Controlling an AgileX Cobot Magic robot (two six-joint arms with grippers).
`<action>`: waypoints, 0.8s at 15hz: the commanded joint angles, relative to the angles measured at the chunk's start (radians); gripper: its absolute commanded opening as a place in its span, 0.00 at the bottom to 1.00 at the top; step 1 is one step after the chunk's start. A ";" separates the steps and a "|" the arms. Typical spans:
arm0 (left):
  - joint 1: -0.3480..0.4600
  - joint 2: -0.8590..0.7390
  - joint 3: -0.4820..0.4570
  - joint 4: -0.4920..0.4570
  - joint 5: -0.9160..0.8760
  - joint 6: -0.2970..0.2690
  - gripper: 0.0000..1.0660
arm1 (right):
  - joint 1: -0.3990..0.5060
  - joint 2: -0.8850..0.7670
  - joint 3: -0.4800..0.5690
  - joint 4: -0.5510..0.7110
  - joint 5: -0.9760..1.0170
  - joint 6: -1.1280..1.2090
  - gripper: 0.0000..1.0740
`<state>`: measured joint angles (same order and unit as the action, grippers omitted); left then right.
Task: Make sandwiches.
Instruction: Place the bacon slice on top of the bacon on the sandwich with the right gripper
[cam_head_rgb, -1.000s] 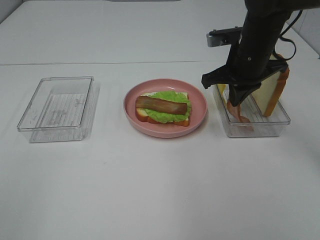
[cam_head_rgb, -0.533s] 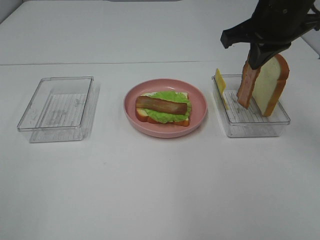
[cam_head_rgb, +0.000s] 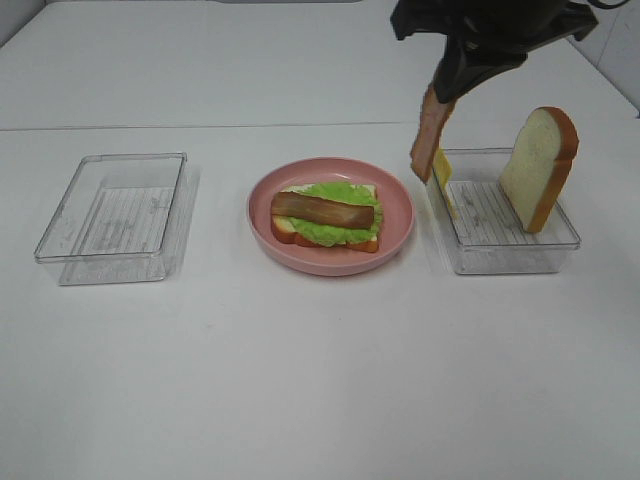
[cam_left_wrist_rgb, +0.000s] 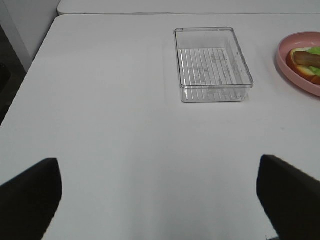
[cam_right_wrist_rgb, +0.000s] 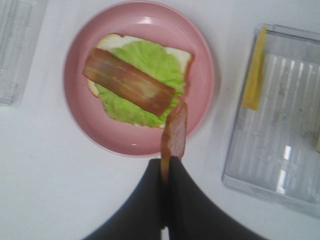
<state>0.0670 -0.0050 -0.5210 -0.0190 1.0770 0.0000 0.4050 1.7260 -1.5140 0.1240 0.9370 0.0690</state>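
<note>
bacon strip held in the air beside the plate

the right gripper (cam_head_rgb: 443, 88) is seen clamped on the upper end of a flat brown toy bacon strip (cam_head_rgb: 428, 135), which hangs down from the black jaws. its lower end is kept in the air between the round pink plate (cam_head_rgb: 330, 266) and the clear plastic tray on the right (cam_head_rgb: 500, 258), touching neither. from the right wrist view the strip's free end is seen just over the plate's rim

the half-built toy sandwich (cam_head_rgb: 325, 215) is found in the middle of the plate, at the table's centre. a white bread slice with orange-brown crust is at the bottom, ruffled green lettuce is laid over it, and one brown bacon piece is set across the lettuce

in the right tray a second white bread slice (cam_head_rgb: 540, 170) is stood on edge at the far right side, and a thin yellow cheese square (cam_head_rgb: 442, 182) is leant against the left wall

the left gripper (cam_left_wrist_rgb: 157, 162) is held wide open, nothing between its fingers, high over the white table (cam_left_wrist_rgb: 125, 125) and well apart from the clear plastic tray on the left (cam_head_rgb: 110, 220)
</note>
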 joint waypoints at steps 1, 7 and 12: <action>0.002 -0.017 0.002 -0.007 -0.003 -0.006 0.92 | 0.057 0.042 -0.030 0.007 -0.045 0.000 0.00; 0.002 -0.017 0.002 -0.007 -0.003 -0.006 0.92 | 0.210 0.239 -0.196 0.011 -0.085 0.014 0.00; 0.002 -0.017 0.002 -0.007 -0.003 -0.006 0.92 | 0.220 0.340 -0.224 0.042 -0.117 0.009 0.00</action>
<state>0.0670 -0.0050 -0.5210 -0.0190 1.0770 0.0000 0.6220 2.0630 -1.7300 0.1700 0.8320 0.0810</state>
